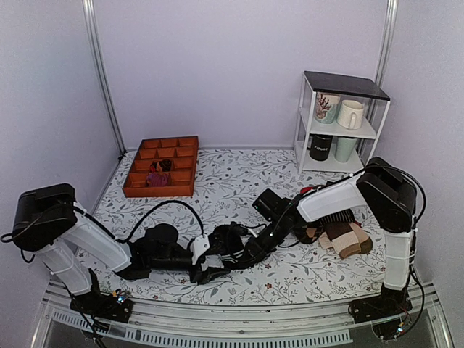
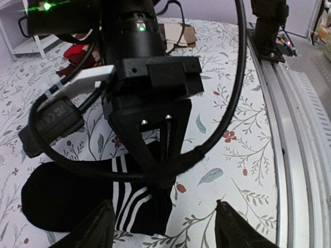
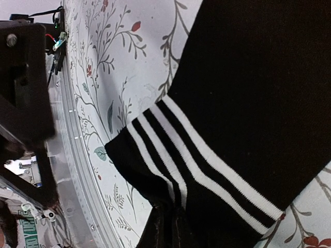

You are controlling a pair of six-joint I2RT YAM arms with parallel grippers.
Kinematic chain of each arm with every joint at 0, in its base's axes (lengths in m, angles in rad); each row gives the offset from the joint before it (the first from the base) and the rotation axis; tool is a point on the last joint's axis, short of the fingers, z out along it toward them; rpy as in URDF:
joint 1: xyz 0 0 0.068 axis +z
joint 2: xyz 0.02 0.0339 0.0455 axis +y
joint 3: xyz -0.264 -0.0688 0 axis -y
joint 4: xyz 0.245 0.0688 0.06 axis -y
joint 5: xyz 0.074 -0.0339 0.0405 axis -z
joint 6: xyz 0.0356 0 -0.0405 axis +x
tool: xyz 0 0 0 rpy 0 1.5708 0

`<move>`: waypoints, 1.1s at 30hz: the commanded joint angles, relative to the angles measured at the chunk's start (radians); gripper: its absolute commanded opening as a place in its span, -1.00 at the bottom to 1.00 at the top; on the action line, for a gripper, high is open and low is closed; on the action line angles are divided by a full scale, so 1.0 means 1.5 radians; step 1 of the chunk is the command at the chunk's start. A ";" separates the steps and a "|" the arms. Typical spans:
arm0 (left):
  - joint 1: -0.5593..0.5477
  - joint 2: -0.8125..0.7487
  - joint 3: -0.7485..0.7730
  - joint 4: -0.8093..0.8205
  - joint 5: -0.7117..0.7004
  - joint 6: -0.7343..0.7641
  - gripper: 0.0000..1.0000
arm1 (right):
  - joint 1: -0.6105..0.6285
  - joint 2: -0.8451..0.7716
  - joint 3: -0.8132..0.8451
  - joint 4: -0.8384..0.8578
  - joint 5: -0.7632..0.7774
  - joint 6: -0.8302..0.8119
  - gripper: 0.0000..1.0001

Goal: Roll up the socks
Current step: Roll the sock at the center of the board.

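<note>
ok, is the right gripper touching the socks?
Touching. The left wrist view shows the right gripper with its jaws closed on the striped cuff of the socks, fabric gathered between them.

On the floral tablecloth [image 1: 225, 174], an orange-brown compartment tray [image 1: 158, 193] sits at ten o'clock with a dark reddish item [image 1: 157, 176] in one cell. A white shelf rack [image 1: 345, 85] with four mugs stands at two o'clock. Brown and beige fabric [image 1: 346, 238] is piled at four o'clock.
</note>
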 commanded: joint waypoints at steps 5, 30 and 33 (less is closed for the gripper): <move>-0.015 0.094 0.007 0.100 0.034 -0.003 0.35 | -0.001 0.064 -0.010 -0.105 0.063 0.006 -0.97; -0.018 0.211 0.072 0.056 0.007 -0.005 -0.14 | -0.003 0.061 -0.012 -0.136 0.040 -0.016 -0.96; -0.019 0.221 0.068 0.066 -0.003 -0.018 -0.29 | -0.003 0.062 -0.012 -0.137 0.036 -0.017 -0.96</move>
